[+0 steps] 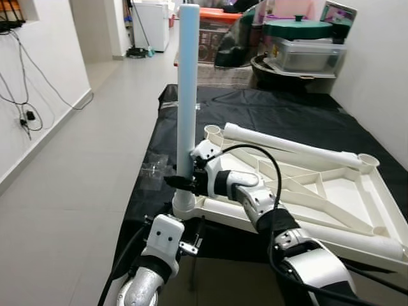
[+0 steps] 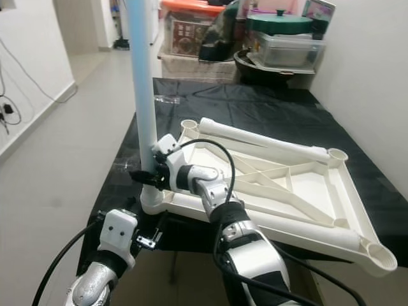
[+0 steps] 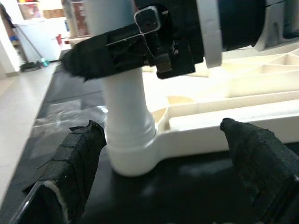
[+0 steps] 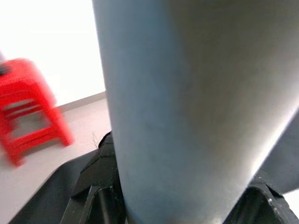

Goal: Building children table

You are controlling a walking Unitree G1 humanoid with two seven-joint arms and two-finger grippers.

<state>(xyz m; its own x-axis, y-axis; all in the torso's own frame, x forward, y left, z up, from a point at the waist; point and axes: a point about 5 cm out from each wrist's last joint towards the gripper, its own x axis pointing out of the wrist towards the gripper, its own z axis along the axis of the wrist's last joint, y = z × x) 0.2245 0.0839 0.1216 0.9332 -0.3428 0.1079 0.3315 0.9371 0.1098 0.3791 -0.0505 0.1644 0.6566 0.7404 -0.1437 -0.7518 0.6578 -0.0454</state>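
The white children's table top (image 1: pixel 331 191) lies upside down on a black cloth (image 1: pixel 287 111). A light blue leg (image 1: pixel 187 83) stands upright in the near-left corner socket (image 3: pixel 133 154). My right gripper (image 1: pixel 182 182) is shut on this leg just above the socket; in the right wrist view the leg (image 4: pixel 187 107) is right up against the camera. My left gripper (image 3: pixel 163 154) is low at the table's front edge, open, with one finger (image 3: pixel 74 158) on each side of the socket, not touching it. A white tube (image 1: pixel 287 145) lies along the far side of the top.
Storage boxes and a green lid (image 1: pixel 296 29) are stacked at the back. A white wall (image 1: pixel 376 70) runs close on the right. Tiled floor (image 1: pixel 83 159) lies to the left, with cables (image 1: pixel 25 118) on the left wall. A clear plastic bag (image 1: pixel 153 171) lies at the cloth's left edge. A red stool (image 4: pixel 28 107) stands nearby.
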